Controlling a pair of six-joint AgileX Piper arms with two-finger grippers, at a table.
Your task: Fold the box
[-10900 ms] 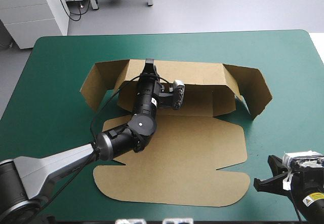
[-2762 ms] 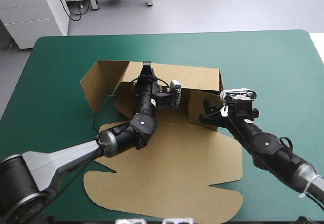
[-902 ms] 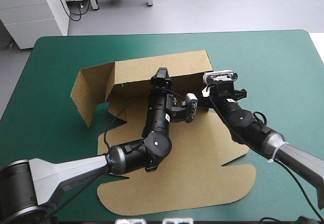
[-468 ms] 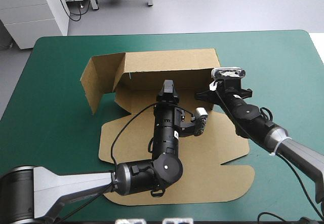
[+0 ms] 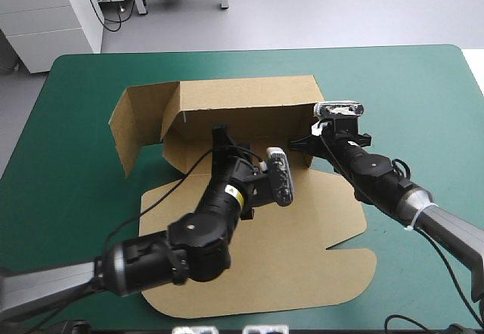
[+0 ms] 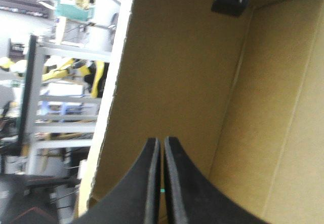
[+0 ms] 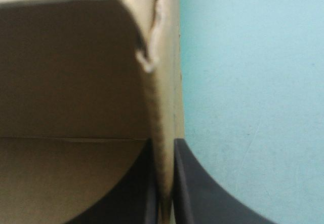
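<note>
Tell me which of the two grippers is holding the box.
The right gripper: it is shut on the right-hand wall of the box. The left gripper is shut too, but with no board in it.

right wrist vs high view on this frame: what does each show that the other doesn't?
Right wrist only: the right claw all but shut on the edge of the box wall, board clamped in it. High only: the left claw inside the box, pointing at the back wall; the raised left flap; the flat lid panel nearest the robot. Both: the brown standing wall at the right claw, and the teal-green cover beside it.
</note>
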